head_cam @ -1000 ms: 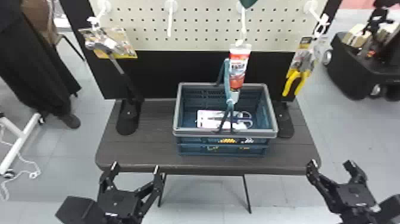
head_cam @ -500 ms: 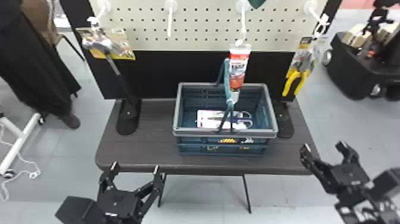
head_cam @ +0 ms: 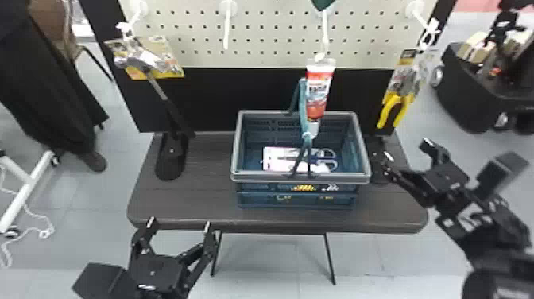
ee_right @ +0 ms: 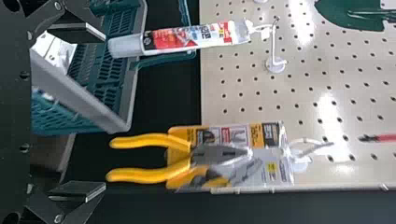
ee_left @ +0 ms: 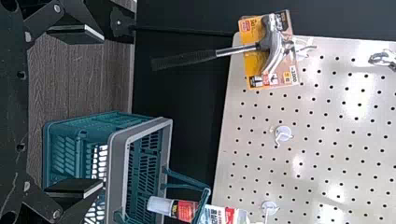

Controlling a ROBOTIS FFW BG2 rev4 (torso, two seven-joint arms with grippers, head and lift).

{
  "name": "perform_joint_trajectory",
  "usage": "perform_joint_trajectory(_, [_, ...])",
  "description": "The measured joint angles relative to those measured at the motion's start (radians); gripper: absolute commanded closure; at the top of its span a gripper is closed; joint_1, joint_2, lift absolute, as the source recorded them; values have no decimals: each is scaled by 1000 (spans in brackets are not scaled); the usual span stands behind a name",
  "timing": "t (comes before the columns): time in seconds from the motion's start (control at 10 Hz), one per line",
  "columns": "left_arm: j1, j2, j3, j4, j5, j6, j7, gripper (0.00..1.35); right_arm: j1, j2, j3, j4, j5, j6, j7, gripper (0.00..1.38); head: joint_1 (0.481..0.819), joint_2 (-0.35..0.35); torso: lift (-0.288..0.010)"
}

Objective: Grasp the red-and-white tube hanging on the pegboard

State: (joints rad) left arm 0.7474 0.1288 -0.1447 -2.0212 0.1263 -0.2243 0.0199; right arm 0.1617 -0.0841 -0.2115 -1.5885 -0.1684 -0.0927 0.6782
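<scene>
- The red-and-white tube (head_cam: 318,89) hangs from a white peg (head_cam: 325,30) on the pegboard (head_cam: 258,39), directly above the blue basket (head_cam: 300,177).
- Its long axis is vertical, with the crimped end at the peg and the white cap pointing down.
- It looks light and soft-walled, likely to swing or dent. I'd pinch the mid-body across its width.
- The right gripper (head_cam: 407,157) gapes wide over the table's (head_cam: 198,199) right end, well apart from the tube. The left gripper (head_cam: 178,232), also spread, sits low before the table.
</scene>
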Motion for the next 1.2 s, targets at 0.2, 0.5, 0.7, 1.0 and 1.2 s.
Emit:
perform_joint_trajectory(0.2, [-3,2,-2,0,1,0,0,209,-119,-18,31,75,7,40,37,177,819,8,-100])
perform_joint_trajectory(0.5, [-7,4,-1,0,1,4,0,209,-268,-56,121,202,-57,84,94,177,819,8,-100])
perform_joint_trajectory(0.7, [-11,5,-1,2,1,6,0,209,-392,-86,215,350,-132,108,140,177,819,8,-100])
perform_joint_trajectory(1.0, [-19,8,-6,5,1,13,0,209,-529,-125,351,489,-265,146,189,176,819,8,-100])
perform_joint_trajectory(1.2, [-21,8,-6,5,1,17,0,209,-595,-149,464,572,-389,175,220,177,819,8,-100])
